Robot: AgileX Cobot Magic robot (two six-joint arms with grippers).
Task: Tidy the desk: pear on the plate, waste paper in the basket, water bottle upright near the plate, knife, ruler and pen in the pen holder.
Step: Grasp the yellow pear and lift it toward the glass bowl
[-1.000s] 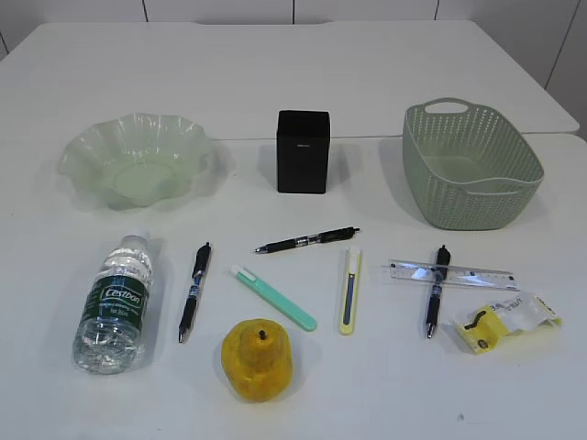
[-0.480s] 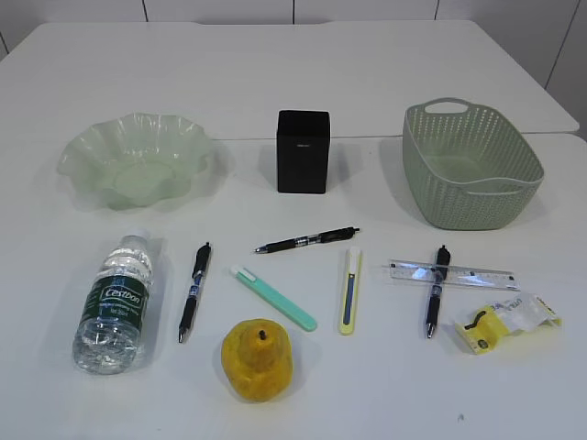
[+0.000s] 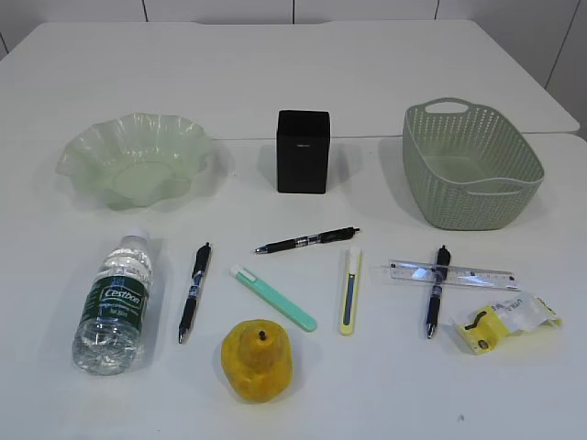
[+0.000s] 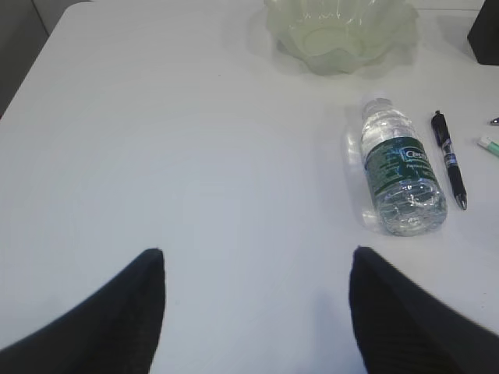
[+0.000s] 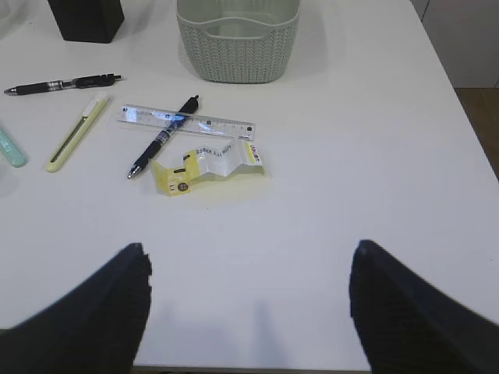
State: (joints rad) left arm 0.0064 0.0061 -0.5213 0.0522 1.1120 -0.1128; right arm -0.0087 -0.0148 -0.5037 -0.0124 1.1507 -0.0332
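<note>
A yellow pear (image 3: 257,359) sits at the table's front. A pale green plate (image 3: 134,160) (image 4: 341,31) stands back left. A water bottle (image 3: 114,301) (image 4: 399,167) lies on its side front left. Yellow waste paper (image 3: 506,321) (image 5: 207,166) lies front right. A clear ruler (image 3: 453,273) (image 5: 185,121) lies across a pen (image 3: 435,290) (image 5: 162,137). Two more pens (image 3: 193,291) (image 3: 306,240), a green knife (image 3: 273,297) and a yellow knife (image 3: 349,289) (image 5: 76,132) lie mid-table. The black pen holder (image 3: 303,151) and green basket (image 3: 470,166) (image 5: 237,39) stand behind. My left gripper (image 4: 256,269) and right gripper (image 5: 248,269) are open, empty, and outside the exterior view.
The table's right edge (image 5: 460,117) runs well away from the waste paper. A second white table (image 3: 293,73) adjoins at the back.
</note>
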